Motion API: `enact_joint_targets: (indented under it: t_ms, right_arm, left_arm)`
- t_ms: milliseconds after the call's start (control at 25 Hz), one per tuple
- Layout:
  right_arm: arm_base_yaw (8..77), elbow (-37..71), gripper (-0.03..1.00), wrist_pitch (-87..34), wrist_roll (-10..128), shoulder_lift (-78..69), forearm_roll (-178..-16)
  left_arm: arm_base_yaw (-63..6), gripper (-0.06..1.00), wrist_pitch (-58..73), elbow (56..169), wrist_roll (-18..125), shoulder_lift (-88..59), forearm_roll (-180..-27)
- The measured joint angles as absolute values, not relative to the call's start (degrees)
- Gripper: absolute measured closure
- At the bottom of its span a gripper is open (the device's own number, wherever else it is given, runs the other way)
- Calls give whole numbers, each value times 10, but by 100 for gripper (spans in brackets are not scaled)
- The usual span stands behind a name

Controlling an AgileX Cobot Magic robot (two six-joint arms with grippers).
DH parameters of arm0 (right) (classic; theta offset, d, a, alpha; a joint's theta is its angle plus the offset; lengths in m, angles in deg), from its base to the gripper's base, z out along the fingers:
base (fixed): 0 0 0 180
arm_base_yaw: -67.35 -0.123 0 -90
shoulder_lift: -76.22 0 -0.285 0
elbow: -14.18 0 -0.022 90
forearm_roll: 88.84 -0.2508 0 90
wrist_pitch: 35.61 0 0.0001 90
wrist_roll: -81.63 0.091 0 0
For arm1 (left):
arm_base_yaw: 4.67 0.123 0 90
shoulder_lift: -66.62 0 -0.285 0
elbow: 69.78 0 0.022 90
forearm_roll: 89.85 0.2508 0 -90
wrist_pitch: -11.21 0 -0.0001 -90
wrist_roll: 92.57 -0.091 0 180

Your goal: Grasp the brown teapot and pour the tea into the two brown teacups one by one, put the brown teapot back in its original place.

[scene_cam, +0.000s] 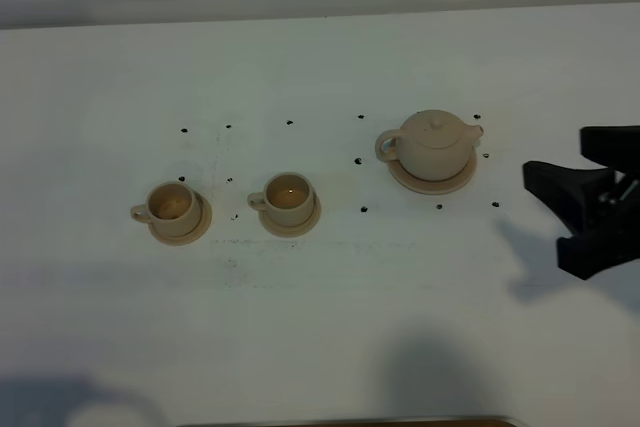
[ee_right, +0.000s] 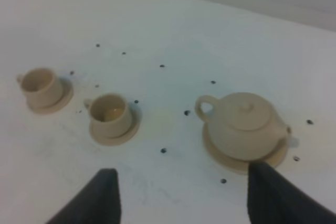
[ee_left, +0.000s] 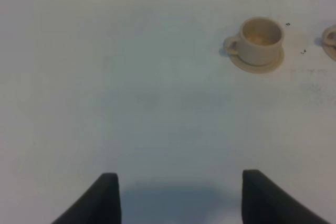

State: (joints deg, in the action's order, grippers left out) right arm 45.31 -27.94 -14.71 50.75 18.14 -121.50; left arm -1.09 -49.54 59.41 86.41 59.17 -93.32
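Two grippers, one pot, two cups, three saucers, listed in order.

1. Teapot [scene_cam: 434,145]: upright with its lid on, seated on the wide saucer [scene_cam: 452,185] at the right end of the row; handle [scene_cam: 385,146] turned toward the cups, spout [scene_cam: 473,131] toward my right arm.
2. First cup [scene_cam: 289,197] and second cup [scene_cam: 172,206]: each on its own small saucer, side by side and not touching, left of the pot (whether either holds tea I cannot tell).
3. Right gripper [ee_right: 182,177]: jaws spread wide with nothing between them; near the pot on its spout side, not touching it.
4. Left gripper [ee_left: 180,179]: jaws apart and empty; over bare table [ee_left: 131,103], with the second cup ahead of it.
5. Step in hand, by my judgement: the reach for the pot; no grasp made, so pouring and return are yet to come.
6. Next move calls for: bringing my right gripper in around the pot, since the handle lies on the far side from me; closing firmly enough that the pot lifts level; leaving the wide saucer behind on the table.
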Motion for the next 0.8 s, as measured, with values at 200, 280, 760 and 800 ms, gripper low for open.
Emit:
enact_joint_targets:
  t_ms: [200, 280, 760, 800]
  right_arm:
    - [438, -259, 46, -194, 496, 104, -1216]
    - [438, -240, 46, -203, 494, 67, -1216]
    - [437, -67, 46, -229, 477, -159, -1245]
    - [437, -46, 46, -223, 472, -177, -1245]
  left_arm:
    - [-11, 46, -495, 594, 864, 592, -933]
    - [-11, 46, -495, 594, 864, 592, -933]
    - [-11, 46, -495, 594, 864, 592, -933]
    - [-11, 46, -495, 594, 864, 592, -933]
